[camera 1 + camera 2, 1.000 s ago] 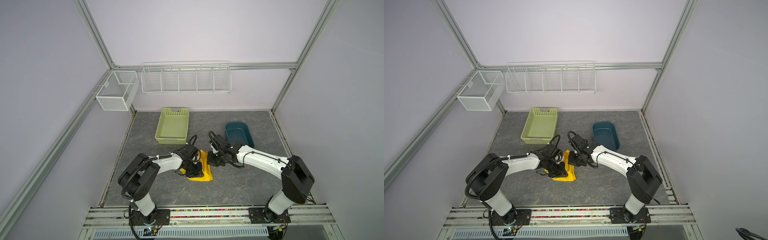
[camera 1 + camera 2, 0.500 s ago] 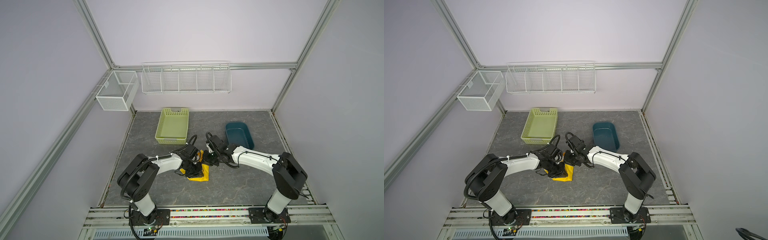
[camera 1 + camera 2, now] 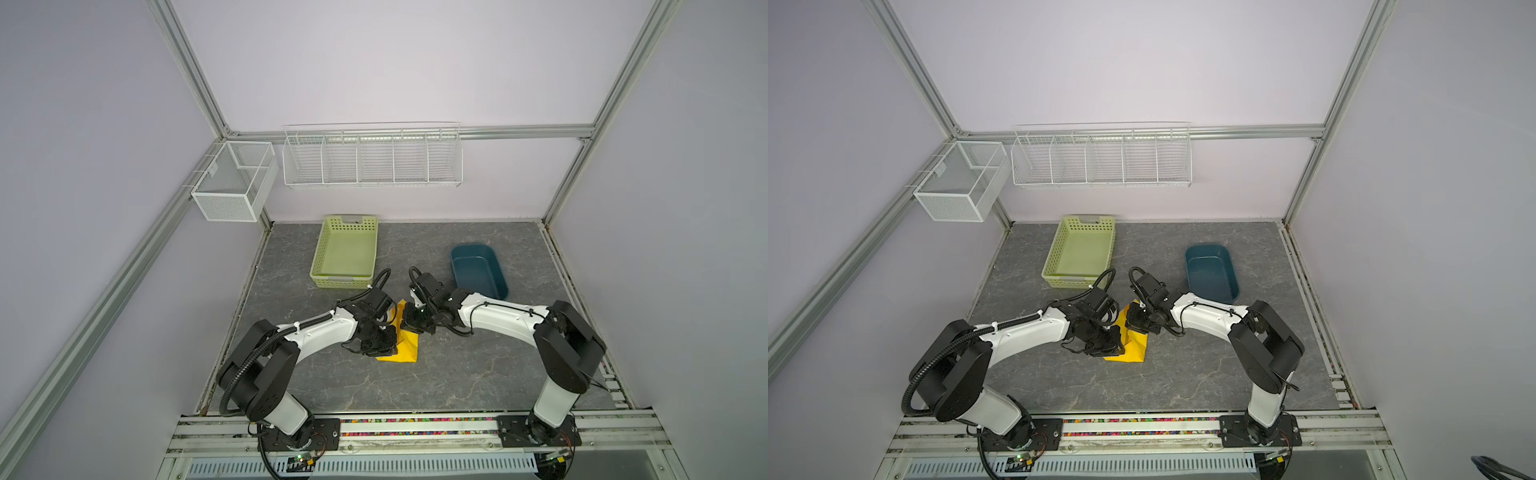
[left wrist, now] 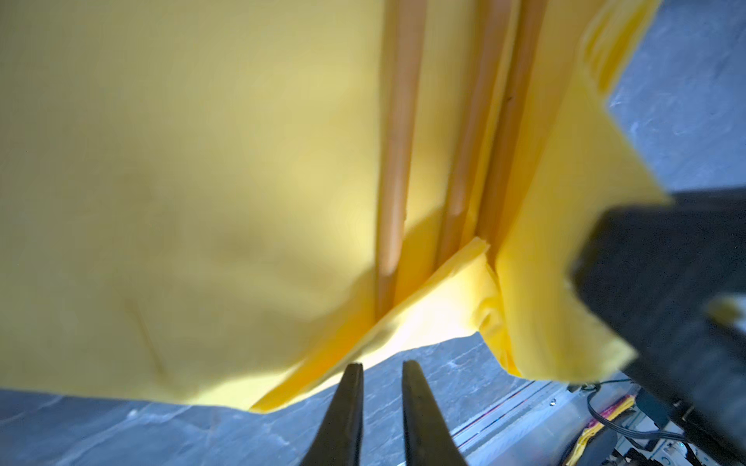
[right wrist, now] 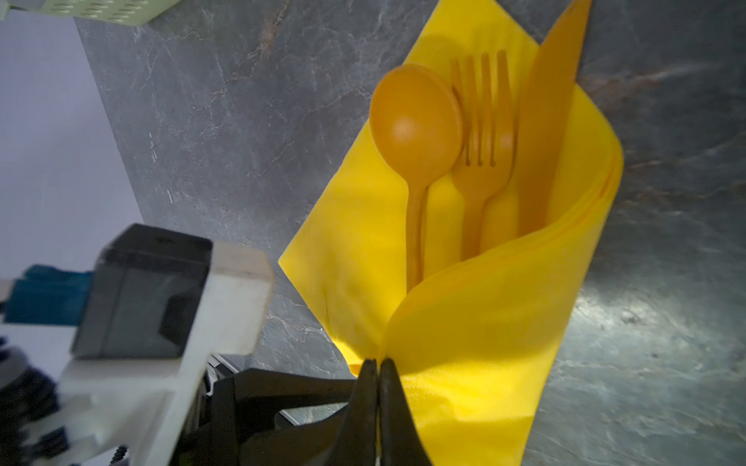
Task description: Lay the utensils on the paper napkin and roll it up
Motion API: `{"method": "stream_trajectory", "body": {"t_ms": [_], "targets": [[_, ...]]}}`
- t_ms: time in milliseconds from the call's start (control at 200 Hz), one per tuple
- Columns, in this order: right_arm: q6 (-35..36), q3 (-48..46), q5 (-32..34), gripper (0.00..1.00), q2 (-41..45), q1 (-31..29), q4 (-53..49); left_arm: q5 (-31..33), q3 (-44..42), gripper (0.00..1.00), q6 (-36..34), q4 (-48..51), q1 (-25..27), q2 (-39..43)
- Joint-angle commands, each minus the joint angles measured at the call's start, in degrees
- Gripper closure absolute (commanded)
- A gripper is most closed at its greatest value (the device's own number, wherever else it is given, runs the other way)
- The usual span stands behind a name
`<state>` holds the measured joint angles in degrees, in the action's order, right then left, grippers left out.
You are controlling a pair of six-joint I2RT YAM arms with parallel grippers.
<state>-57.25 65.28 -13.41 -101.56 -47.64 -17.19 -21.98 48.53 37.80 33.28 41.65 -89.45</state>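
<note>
The yellow paper napkin (image 5: 484, 322) lies on the grey table, one side folded up over the utensils' handles. The orange-brown spoon (image 5: 415, 125), fork (image 5: 482, 133) and knife (image 5: 545, 121) lie side by side on it, heads showing. My right gripper (image 5: 373, 361) is shut on the folded napkin edge. In the left wrist view the handles (image 4: 397, 141) run under the fold, and my left gripper (image 4: 381, 365) stands slightly open just short of the napkin (image 4: 181, 161), nothing between its fingers. In both top views the two grippers (image 3: 388, 338) (image 3: 1136, 324) meet over the napkin (image 3: 407, 351).
A green basket (image 3: 340, 283) stands behind the left arm and a dark blue tub (image 3: 484, 292) behind the right arm. A white wire rack (image 3: 372, 158) hangs on the back wall and a mesh box (image 3: 232, 187) on the left wall. Metal rails edge the table.
My right gripper has moved left toward the left gripper, carrying the napkin edge over the utensils. The left jaws have parted a little.
</note>
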Motion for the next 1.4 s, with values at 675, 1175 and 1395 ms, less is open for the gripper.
{"method": "stream_trajectory", "body": {"t_ms": [675, 1175, 1395], "targets": [[-2.22, -0.63, -2.44, 0.93, -1.25, -0.67, 4.9, 1.56, -0.63, 0.82, -0.94, -2.13, 0.22, -3.63], [-2.98, 0.63, -4.13, 0.93, -6.35, -1.54, 8.1, 0.82, -1.14, 0.83, -0.69, -2.95, 0.26, -3.68], [-3.71, 0.38, -5.03, 0.93, -8.88, -1.51, 11.53, 0.49, -1.27, 0.83, -0.54, -3.05, 0.23, -3.67]]}}
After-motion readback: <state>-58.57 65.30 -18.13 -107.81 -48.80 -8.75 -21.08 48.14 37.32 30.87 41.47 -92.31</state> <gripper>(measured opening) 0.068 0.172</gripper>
